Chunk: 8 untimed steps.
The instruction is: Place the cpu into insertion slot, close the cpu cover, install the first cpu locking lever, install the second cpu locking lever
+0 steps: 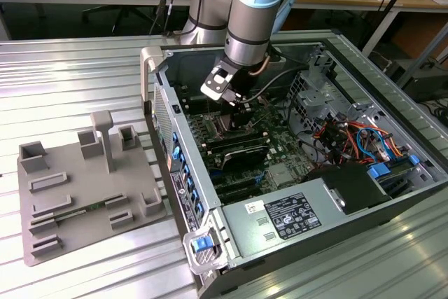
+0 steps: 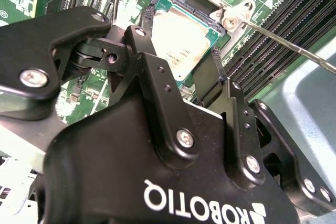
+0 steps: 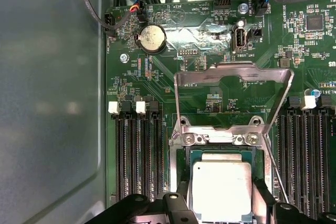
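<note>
Between the fingers (image 2: 157,77), the cpu (image 2: 184,38)

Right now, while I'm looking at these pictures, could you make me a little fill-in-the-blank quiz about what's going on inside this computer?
1. The cpu lies in the insertion slot, its metal top facing ____.
2. The cpu cover is ____, tilted up off the cpu.
3. The gripper is nearest to the ____.
4. The round coin battery sits on the ____ circuit board.
Missing words: up; open; cpu; green.
</note>
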{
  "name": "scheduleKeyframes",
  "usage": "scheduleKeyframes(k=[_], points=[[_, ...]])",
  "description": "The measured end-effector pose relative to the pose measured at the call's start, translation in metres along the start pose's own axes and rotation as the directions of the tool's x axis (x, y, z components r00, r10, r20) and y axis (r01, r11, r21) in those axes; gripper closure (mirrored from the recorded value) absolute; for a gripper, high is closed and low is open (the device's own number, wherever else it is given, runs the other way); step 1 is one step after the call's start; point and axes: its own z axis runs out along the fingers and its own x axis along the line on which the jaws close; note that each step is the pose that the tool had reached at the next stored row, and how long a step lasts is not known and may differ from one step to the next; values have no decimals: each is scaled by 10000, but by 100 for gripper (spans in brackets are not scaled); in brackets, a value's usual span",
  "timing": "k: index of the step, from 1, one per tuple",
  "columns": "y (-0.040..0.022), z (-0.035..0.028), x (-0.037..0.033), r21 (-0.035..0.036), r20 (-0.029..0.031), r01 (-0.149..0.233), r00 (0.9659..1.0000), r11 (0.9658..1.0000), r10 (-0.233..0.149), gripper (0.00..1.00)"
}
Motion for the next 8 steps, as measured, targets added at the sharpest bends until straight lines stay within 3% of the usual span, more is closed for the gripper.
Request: scheduleKeyframes(k=[8], points=[[0, 3, 0, 0, -1, -1, 10000, 10000, 1, 46]])
